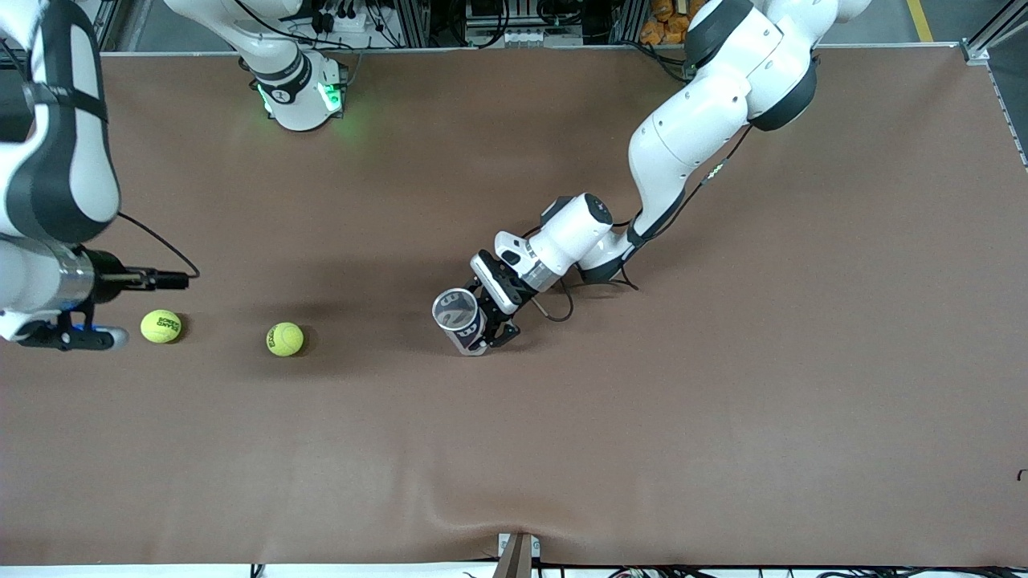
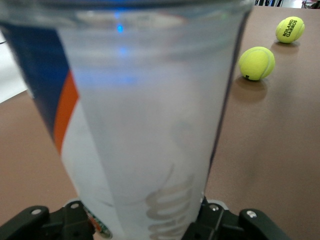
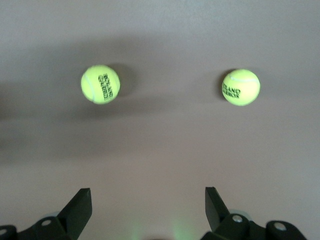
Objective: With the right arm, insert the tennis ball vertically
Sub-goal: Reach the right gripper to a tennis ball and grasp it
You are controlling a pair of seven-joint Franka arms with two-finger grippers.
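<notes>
Two yellow-green tennis balls lie on the brown table: one (image 1: pixel 161 326) toward the right arm's end, the other (image 1: pixel 285 339) closer to the middle. My right gripper (image 1: pixel 96 335) is open and empty, up over the table beside the first ball. In the right wrist view both balls lie ahead of the open gripper (image 3: pixel 146 205), one ball (image 3: pixel 100 84) and the other ball (image 3: pixel 241 87). My left gripper (image 1: pixel 484 325) is shut on a clear ball can (image 1: pixel 459 319) with a blue label, held upright on the table, mouth up. The can (image 2: pixel 145 125) fills the left wrist view.
The left wrist view also shows the nearer ball (image 2: pixel 256 63) and the farther ball (image 2: pixel 290 29). The right arm's base (image 1: pixel 297 88) stands at the table's back edge. Bare brown table (image 1: pixel 642 441) lies nearer the front camera.
</notes>
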